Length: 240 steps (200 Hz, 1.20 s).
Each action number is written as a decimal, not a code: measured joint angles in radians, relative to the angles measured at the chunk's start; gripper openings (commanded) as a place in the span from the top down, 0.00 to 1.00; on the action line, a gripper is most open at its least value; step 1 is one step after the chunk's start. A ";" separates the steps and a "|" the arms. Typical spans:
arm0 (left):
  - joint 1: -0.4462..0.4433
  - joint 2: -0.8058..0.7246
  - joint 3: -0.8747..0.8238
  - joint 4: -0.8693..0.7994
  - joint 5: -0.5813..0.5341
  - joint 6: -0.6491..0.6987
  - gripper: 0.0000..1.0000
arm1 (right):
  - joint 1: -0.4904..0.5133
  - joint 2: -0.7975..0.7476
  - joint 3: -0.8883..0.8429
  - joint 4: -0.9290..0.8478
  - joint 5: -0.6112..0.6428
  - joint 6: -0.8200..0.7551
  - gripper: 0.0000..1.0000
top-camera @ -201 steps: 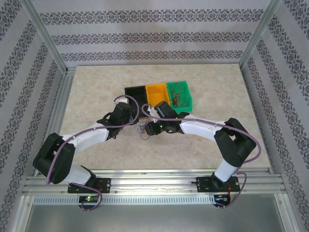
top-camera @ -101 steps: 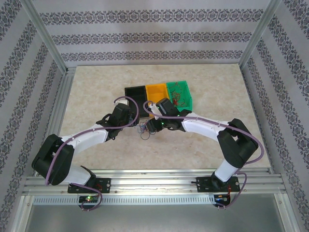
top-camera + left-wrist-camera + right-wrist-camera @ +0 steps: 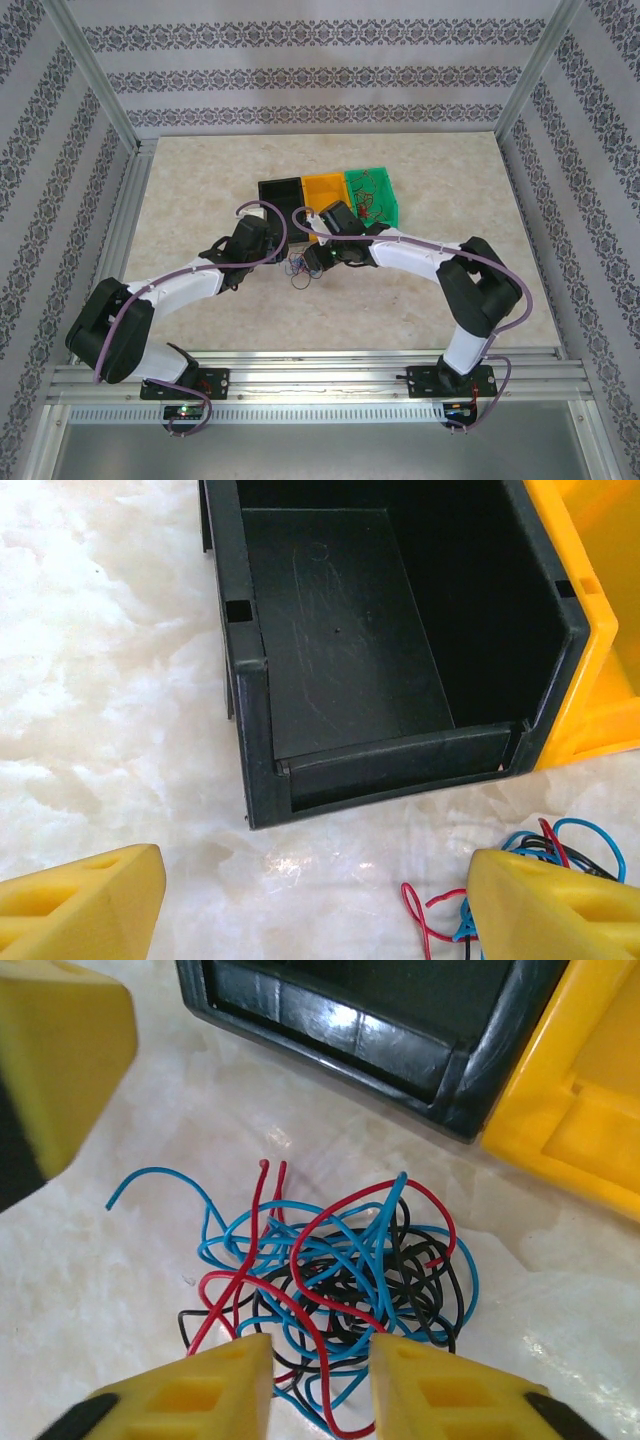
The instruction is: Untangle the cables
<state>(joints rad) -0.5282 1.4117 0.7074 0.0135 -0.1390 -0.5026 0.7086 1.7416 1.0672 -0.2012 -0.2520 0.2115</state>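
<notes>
Right pincer (image 3: 320, 1380) of mine is a little open, with a thin gap, and some of the cables (image 3: 330, 1270) run through that gap. My left pincer (image 3: 315, 880) is wide open and holds nothing. The red, blue and black cables sit in a messy heap on the bench (image 3: 200, 180), near its middle, just beside the black bin (image 3: 340, 660) and the orange bin (image 3: 580, 1110).

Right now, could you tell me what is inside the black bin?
Inside the black bin I see just its bare floor in the left wrist view; its far end is cut off by the frame. The cables lie outside, on the table before it.
</notes>
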 measured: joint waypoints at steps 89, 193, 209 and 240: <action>-0.009 -0.066 -0.068 0.000 0.173 0.084 0.20 | -0.048 -0.220 -0.114 0.039 0.062 0.042 1.00; -0.040 0.070 -0.058 0.137 0.454 0.222 0.19 | -0.140 -0.390 -0.193 0.121 0.084 0.187 1.00; -0.060 0.104 -0.037 0.163 0.498 0.246 0.19 | -0.154 -0.394 -0.193 0.129 0.077 0.209 1.00; -0.116 0.198 0.030 0.241 0.527 0.288 0.18 | -0.171 -0.394 -0.198 0.138 0.048 0.254 1.00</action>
<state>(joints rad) -0.6445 1.6096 0.7372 0.2546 0.3878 -0.2150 0.5373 1.3472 0.8696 -0.0631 -0.2043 0.4660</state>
